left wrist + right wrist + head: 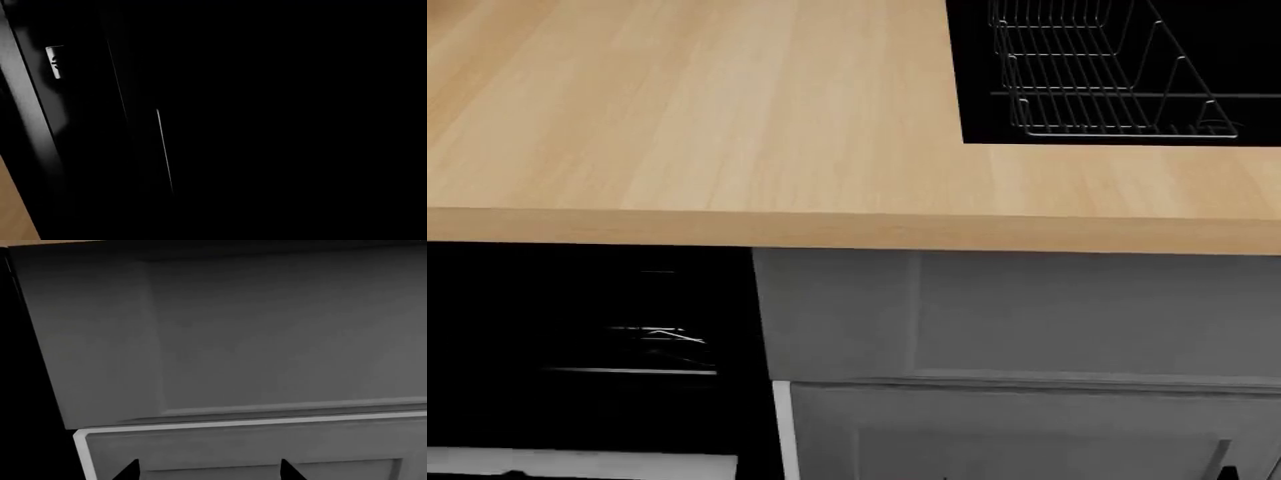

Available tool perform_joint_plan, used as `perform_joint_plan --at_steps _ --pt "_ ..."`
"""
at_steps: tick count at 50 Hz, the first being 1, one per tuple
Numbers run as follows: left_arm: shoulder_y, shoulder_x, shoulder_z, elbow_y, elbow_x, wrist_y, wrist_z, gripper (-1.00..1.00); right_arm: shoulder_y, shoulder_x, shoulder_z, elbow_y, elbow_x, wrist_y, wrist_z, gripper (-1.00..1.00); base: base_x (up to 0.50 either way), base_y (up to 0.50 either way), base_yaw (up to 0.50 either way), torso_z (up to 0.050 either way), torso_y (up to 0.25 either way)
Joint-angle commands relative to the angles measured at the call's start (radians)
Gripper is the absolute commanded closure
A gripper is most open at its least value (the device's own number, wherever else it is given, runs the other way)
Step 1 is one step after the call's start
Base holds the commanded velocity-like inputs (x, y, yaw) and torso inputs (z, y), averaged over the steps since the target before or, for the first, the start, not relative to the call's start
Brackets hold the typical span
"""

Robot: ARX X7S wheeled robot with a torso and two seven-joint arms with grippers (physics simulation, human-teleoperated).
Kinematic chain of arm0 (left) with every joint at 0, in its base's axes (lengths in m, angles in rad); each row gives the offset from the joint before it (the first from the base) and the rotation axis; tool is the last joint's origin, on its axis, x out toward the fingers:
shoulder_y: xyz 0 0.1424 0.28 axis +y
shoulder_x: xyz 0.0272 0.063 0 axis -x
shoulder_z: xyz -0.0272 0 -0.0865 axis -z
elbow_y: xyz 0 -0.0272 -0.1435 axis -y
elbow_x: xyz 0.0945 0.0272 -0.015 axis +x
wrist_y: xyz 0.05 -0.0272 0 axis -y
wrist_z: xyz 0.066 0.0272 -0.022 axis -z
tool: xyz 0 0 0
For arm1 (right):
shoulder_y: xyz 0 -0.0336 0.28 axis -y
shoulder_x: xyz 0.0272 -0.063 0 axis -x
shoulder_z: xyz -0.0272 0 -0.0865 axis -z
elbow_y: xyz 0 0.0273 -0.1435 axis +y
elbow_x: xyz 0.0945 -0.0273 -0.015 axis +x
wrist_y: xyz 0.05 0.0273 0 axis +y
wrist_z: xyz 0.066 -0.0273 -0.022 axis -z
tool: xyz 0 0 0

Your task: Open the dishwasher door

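The dishwasher door (587,300) is partly open, its black inside showing under the wooden counter at the lower left of the head view, with thin bright rack wires in it. The left wrist view is almost filled by the same black inside (267,125), with a thin bright line (163,150) in it. My left gripper's fingers do not stand out against the black. My right gripper (208,472) is open and empty, its two black fingertips (128,471) wide apart in front of a grey cabinet door (267,450). Only the grippers' black fingertips show at the bottom edge of the head view.
The wooden countertop (694,110) overhangs the fronts. A black sink (974,60) with a wire rack (1094,70) lies at the back right. A grey drawer front (253,335) and grey cabinet doors (1028,430) stand right of the dishwasher. A white strip (574,463) is the edge of the partly open door.
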State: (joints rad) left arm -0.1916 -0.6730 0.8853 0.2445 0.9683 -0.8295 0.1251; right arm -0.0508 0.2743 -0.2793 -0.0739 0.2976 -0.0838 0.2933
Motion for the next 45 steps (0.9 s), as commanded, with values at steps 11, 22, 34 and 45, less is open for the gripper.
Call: perform_joint_plan --at_steps 11,22,34,45 --pt "0.214 0.004 0.090 0.157 -0.158 -0.069 -0.126 1.00 0.002 0.005 -0.007 -0.005 0.008 -0.002 0.004 -1.00 0.00 0.00 0.00 0.000 0.000" --pt "0.323 0.002 0.084 0.196 -0.166 -0.086 -0.194 1.00 0.001 0.005 -0.012 -0.008 0.009 -0.005 0.008 -1.00 0.00 0.00 0.00 0.002 0.000" --pt "0.454 -0.010 0.083 0.292 -0.156 -0.145 -0.227 1.00 -0.002 0.008 -0.021 -0.012 0.007 -0.007 0.011 -1.00 0.00 0.00 0.00 0.001 0.000" --pt "0.556 -0.019 0.069 0.324 -0.201 -0.142 -0.272 1.00 -0.002 0.010 -0.026 -0.010 0.008 -0.011 0.012 -1.00 0.00 0.00 0.00 0.001 0.000"
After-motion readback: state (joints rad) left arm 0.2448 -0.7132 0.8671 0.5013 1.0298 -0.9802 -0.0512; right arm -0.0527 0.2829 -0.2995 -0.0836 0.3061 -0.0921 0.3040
